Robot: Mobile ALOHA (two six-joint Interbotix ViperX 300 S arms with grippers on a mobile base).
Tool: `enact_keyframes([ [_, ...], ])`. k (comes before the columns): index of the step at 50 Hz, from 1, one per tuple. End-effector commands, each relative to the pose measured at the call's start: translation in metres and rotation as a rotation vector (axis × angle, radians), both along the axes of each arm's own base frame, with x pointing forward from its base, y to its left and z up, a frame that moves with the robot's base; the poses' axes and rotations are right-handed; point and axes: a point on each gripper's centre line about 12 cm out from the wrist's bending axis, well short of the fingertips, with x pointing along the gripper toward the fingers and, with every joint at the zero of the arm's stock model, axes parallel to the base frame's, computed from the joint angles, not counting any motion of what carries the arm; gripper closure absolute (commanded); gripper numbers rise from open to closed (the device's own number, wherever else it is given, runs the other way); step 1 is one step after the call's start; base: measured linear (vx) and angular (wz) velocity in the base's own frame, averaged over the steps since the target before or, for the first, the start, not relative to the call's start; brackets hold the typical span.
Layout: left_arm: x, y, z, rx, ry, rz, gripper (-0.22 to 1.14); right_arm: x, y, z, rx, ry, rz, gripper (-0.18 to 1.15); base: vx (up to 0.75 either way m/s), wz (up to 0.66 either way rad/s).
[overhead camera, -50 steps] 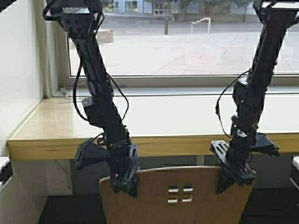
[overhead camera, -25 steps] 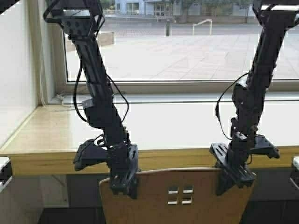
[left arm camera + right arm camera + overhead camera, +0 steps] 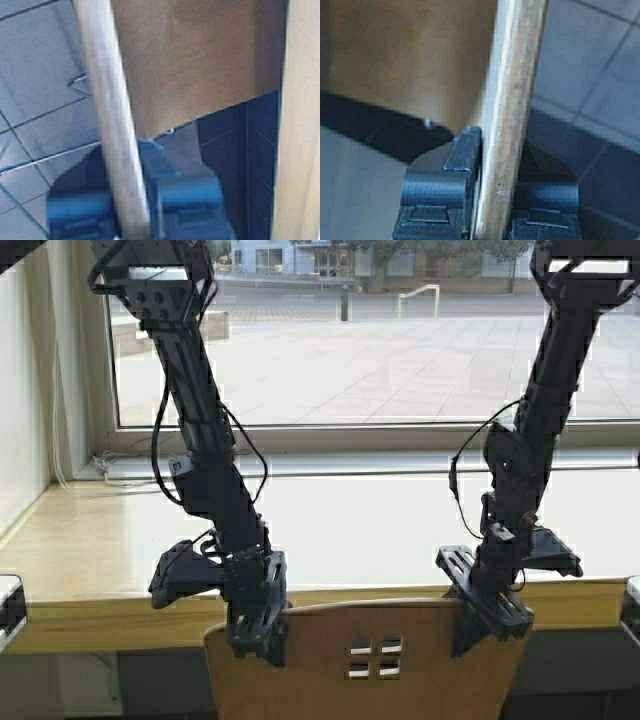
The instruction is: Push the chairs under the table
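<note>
**Both grippers clamped on the chair back, table edge right ahead**

Right, both arms are down on one chair (image 3: 370,660), gripping its tan plywood back at the top edge. Left gripper (image 3: 257,632) sits on the back's left upper corner; right gripper (image 3: 485,622) sits on the right upper corner. The four small square cutouts show between them, approx. in the middle of the back.

Left wrist view: the chair's top edge (image 3: 112,125) runs straight through the left gripper (image 3: 135,220), jaws narrow and pinched on the plywood. Chair seat visible past the edge, w/ a thin chrome leg and grey floor tiles (image 3: 40,100) off to one side. A pale wooden strip runs along the far side of that view, likely the table's front edge.

Right wrist view: same story. Right gripper (image 3: 490,200) has one finger (image 3: 445,185) on each side of the back's edge (image 3: 512,100), jaws closed tight against the wood, no visible gap.

Table (image 3: 100,550), high view: long pale-wood counter w/ glossy top and thick yellowish front edge, running under the window (image 3: 380,350). Chair stands just in front of that edge, back upright, top overlapping the edge in the high view. Seat isn't visible there, so can't tell how far under it is.
</note>
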Motion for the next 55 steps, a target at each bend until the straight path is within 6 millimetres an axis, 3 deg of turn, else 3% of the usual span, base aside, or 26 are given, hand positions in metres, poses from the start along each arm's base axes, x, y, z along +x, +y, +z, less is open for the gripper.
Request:
enact_keyframes([
  [1, 0.021, 0.005, -0.005, 0.053, -0.072, -0.063, 0.88, -0.020, 0.006, -0.021, -0.055, 0.026, 0.129, 0.93, 0.19, -0.02],
  [17, 0.014, 0.012, -0.007, 0.063, -0.045, -0.060, 0.87, -0.017, 0.008, -0.019, -0.050, 0.019, 0.134, 0.93, 0.14, -0.02],
  [24, 0.013, 0.013, -0.005, 0.065, -0.045, -0.064, 0.85, -0.017, 0.009, -0.017, -0.048, 0.017, 0.138, 0.87, 0.06, 0.00],
  [29, 0.015, 0.011, -0.003, 0.068, -0.052, -0.086, 0.68, -0.015, 0.011, -0.013, -0.031, 0.018, 0.140, 0.64, 0.03, 0.01],
  [35, 0.015, 0.010, 0.003, 0.072, -0.062, -0.114, 0.30, -0.009, 0.014, -0.004, 0.005, 0.019, 0.138, 0.23, 0.00, 0.00],
  [39, 0.012, 0.010, 0.010, 0.072, -0.056, -0.125, 0.06, -0.002, 0.015, 0.008, -0.001, -0.014, 0.129, 0.04, -0.01, 0.01],
  [43, 0.008, 0.011, 0.016, 0.069, -0.041, -0.138, -0.09, 0.000, 0.012, 0.021, -0.029, -0.049, 0.115, 0.02, -0.04, -0.02],
  [55, 0.010, 0.009, 0.044, 0.056, -0.065, -0.151, -0.09, 0.005, 0.010, 0.056, -0.043, -0.105, 0.107, 0.02, -0.04, -0.01],
])
